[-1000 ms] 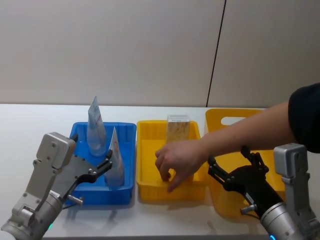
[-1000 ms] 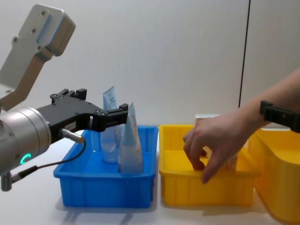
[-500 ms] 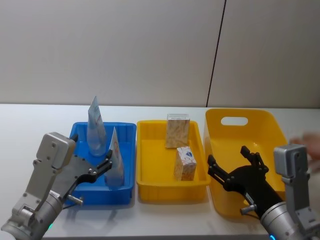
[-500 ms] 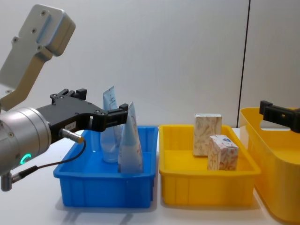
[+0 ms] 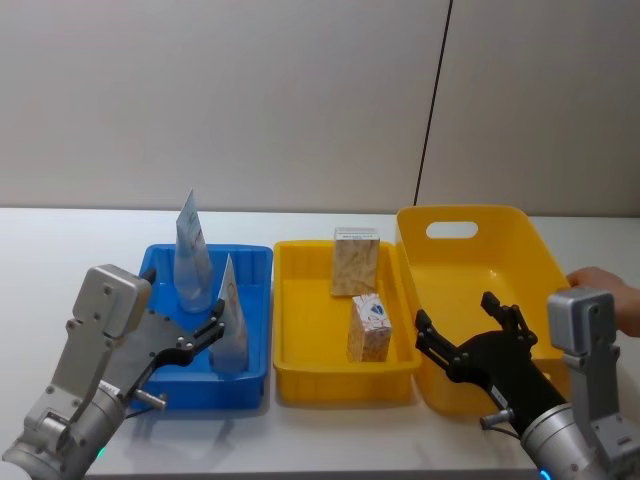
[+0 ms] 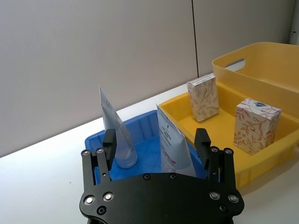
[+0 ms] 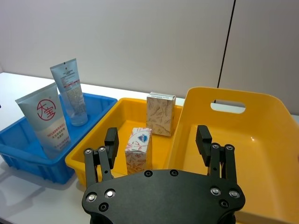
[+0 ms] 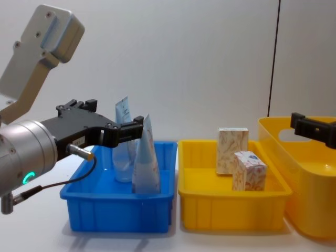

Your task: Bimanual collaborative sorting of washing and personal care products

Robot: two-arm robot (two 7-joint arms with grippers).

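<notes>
The left gripper, jaws apart, hovers at the near edge of the blue bin. The near tube stands upright directly ahead of it. The right gripper, also apart, has the near carton ahead to its left, in the yellow tray.

**One red logo can be read; the other print is too fine**

The near tube in the blue bin carries a red ring with two characters inside that look like 大宝 (the second is less sure). The red lines beneath are too small to read. The far tube, at 11 o'clock from it in the head view, bears red print that is not legible. In the yellow tray, at 3 o'clock from the bin, the small carton shows a blue emblem on top. The tall carton has a pale strip. Neither can be read.
</notes>
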